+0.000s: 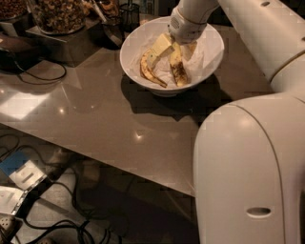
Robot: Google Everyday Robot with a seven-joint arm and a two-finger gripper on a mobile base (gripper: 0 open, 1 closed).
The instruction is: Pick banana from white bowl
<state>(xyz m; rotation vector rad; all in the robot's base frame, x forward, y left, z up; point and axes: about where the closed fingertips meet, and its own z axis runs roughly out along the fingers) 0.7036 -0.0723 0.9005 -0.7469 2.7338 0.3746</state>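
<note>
The white bowl (210, 56) stands at the back of the brown table. Two bananas lie in it. The banana (179, 71) with dark-brown blotches lies straight in the middle of the bowl. A more curved, lighter banana (148, 74) lies to its left. My gripper (175, 48) reaches down into the bowl from above. It is open, with one pale finger (160, 46) to the left and the other to the right of the blotchy banana's upper end. The banana's top end is hidden under the gripper.
Glass jars of nuts (59, 13) stand on a metal stand (56, 44) at the back left, beside a black wire holder (128, 10). A black cable (34, 76) lies on the table's left. My white body (248, 167) fills the right side. Cables lie on the floor (57, 209).
</note>
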